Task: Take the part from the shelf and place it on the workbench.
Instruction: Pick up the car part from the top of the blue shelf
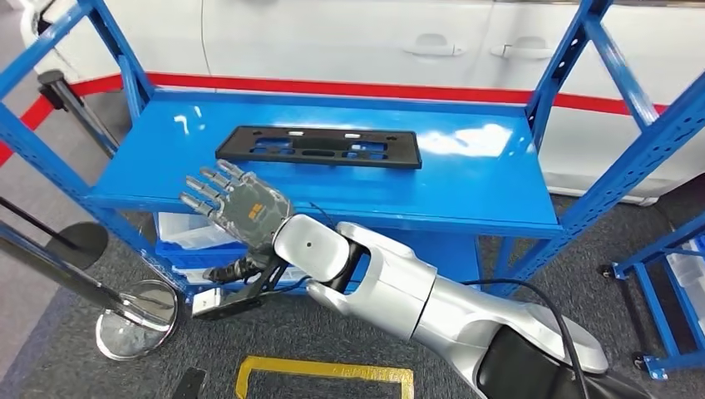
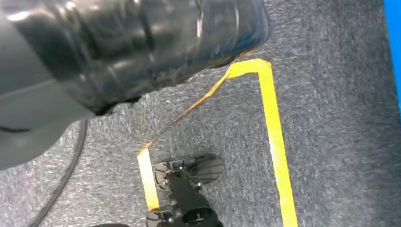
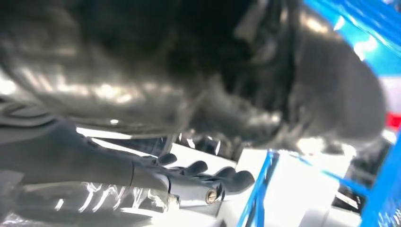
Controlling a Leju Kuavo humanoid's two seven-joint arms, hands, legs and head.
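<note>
Your right hand (image 1: 241, 208) hovers empty, fingers spread, at the blue shelf's (image 1: 490, 195) front edge, probably lining up on the black plate frame (image 1: 319, 147).

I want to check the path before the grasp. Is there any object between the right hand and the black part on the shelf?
No. In the head view only bare blue shelf surface separates the right hand from the black part.
</note>
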